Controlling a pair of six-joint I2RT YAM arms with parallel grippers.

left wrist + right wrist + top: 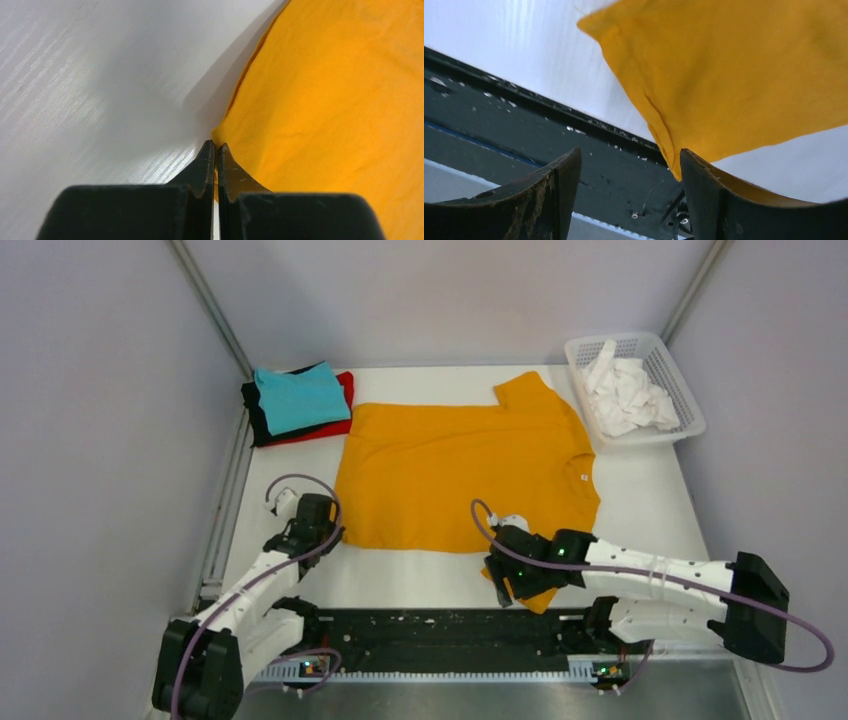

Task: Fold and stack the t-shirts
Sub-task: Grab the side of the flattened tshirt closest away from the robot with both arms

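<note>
A mustard-orange t-shirt (460, 470) lies spread flat on the white table (650, 510), collar to the right. My left gripper (335, 532) is at its near-left hem corner. In the left wrist view this gripper (216, 145) is shut, with orange fabric (325, 100) pinched between the fingertips. My right gripper (505, 590) hovers over the near sleeve at the table's front edge. In the right wrist view it (629, 152) is open, the sleeve's corner (724, 75) just touching the right finger. A folded teal shirt (300, 398) tops a black (255, 410) and a red one (345, 390) at the back left.
A white lattice basket (690, 425) holding crumpled white cloths (625, 395) stands at the back right. The black base rail (440, 635) runs along the near table edge, right under the right gripper. Grey walls close in on both sides.
</note>
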